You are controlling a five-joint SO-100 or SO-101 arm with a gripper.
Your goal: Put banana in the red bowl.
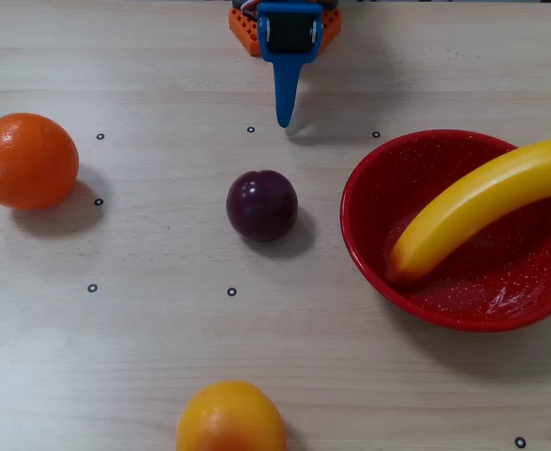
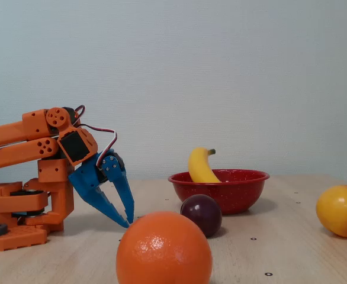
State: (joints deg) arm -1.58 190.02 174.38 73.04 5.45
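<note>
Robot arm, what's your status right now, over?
Gripper empty, pulled back near the base; it's closed. Banana lying in red bowl, stem end over the rim. Plum and oranges sit clear of the bowl, nothing in the way.

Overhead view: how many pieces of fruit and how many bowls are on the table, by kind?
Banana: 1
Orange: 1
Plum: 1
Yellow-orange fruit: 1
Red bowl: 1
Total: 5
</note>
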